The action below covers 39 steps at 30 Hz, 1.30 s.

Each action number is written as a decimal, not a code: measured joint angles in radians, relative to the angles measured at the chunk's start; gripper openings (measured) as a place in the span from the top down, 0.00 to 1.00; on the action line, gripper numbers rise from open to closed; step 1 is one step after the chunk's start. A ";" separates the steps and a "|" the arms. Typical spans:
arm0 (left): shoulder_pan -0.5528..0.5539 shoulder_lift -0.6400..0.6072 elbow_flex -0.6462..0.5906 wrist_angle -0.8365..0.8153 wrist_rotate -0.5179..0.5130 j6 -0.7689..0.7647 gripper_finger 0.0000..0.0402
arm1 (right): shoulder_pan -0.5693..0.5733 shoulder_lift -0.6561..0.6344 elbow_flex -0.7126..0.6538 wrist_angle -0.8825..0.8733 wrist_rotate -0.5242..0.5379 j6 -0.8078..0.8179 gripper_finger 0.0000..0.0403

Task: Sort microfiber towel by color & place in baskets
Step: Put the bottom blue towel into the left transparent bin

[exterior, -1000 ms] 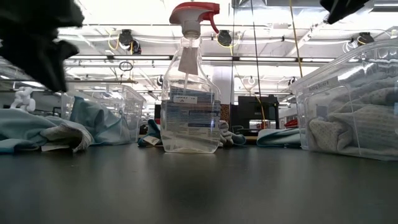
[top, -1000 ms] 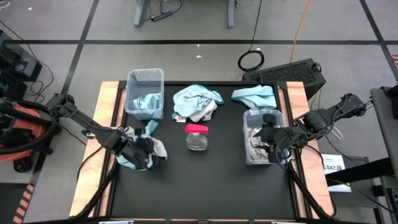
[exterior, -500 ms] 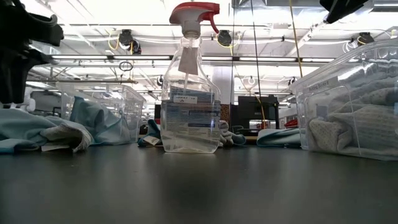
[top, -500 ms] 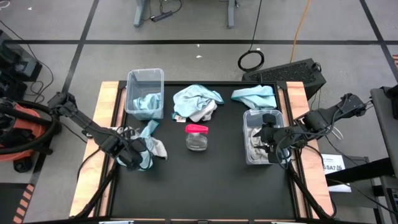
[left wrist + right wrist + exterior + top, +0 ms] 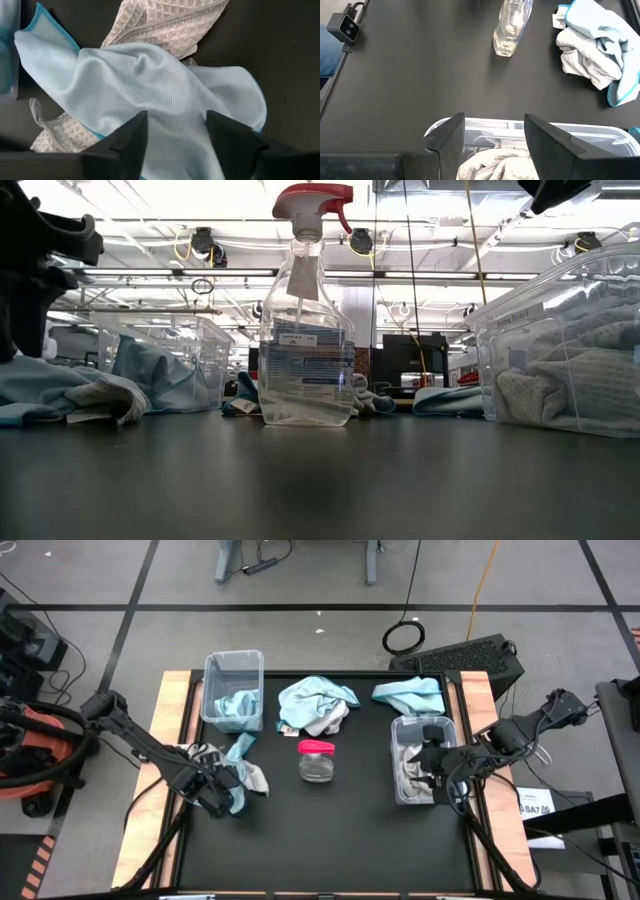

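Since the earlier frame the left gripper (image 5: 222, 798) has slid toward the tabletop's near-left edge, fingers spread and empty over the blue towel (image 5: 150, 95). Pinch blue only, clear of the beige towel (image 5: 165, 22). The right gripper (image 5: 432, 762) hangs open over the right basket (image 5: 398, 795).

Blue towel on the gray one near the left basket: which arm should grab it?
Left. Its hand is open right over the blue towel; the right hand hangs open over the right basket.
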 joint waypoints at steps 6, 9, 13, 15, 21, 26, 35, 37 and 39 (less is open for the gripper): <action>0.000 0.035 0.000 0.000 0.000 -0.007 0.36 | 0.018 0.000 0.000 -0.001 0.003 0.012 0.51; 0.000 0.056 0.000 0.000 -0.008 -0.006 0.37 | 0.025 0.003 0.000 -0.001 0.004 0.019 0.51; 0.000 0.088 0.000 -0.001 -0.016 -0.006 0.43 | 0.036 0.013 0.000 -0.002 0.004 0.024 0.51; 0.001 0.103 0.000 -0.001 -0.020 -0.006 0.47 | 0.041 0.019 0.000 -0.002 0.004 0.024 0.51; 0.001 0.125 0.000 0.000 -0.023 -0.001 0.64 | 0.044 0.037 0.000 -0.002 0.004 0.024 0.51; 0.001 0.125 0.000 0.000 -0.026 0.002 0.78 | 0.044 0.046 0.000 -0.002 0.004 0.024 0.51; 0.001 0.125 0.000 0.000 -0.026 0.029 0.98 | 0.044 0.046 0.000 -0.002 0.004 0.024 0.51; 0.001 0.125 0.000 0.000 -0.027 0.030 0.98 | 0.044 0.046 0.000 -0.002 0.004 0.024 0.51; 0.001 0.125 0.000 0.000 -0.027 0.030 0.98 | 0.044 0.046 0.000 -0.002 0.004 0.024 0.51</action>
